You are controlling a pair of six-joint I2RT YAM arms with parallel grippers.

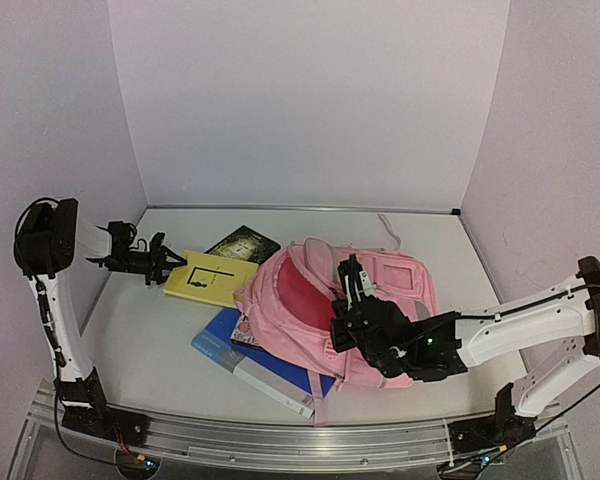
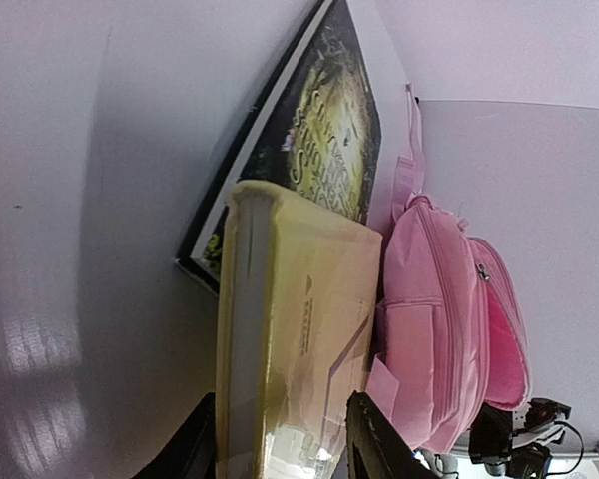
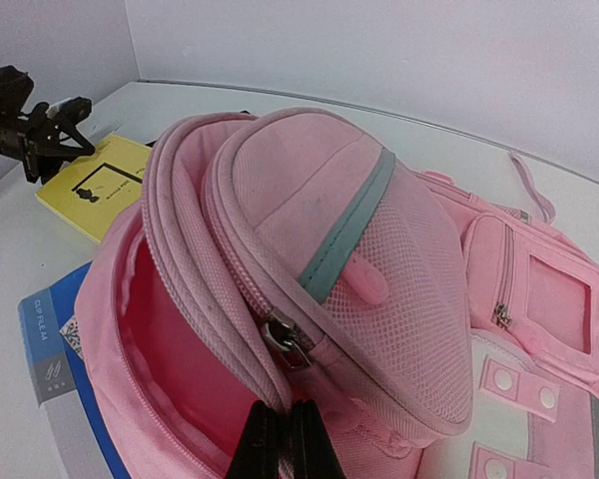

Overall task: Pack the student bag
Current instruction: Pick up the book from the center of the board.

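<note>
Pinching the student bag (image 3: 379,249) by its rim, the right gripper (image 3: 285,444) has its 2 fingers closed. The left gripper (image 2: 285,414) has a yellow book (image 2: 299,299) between its fingers; whether they squeeze it cannot be told.

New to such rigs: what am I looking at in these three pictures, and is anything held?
Two robot arms stand at the near edge of a table. One picture looks down from above; the others come from a camera on each wrist. On it: an open pink student bag, a yellow book, a dark book behind it, a blue book partly under the bag. The right end effector is shut on the bag's rim. The left end effector straddles the yellow book; whether it grips is unclear.
</note>
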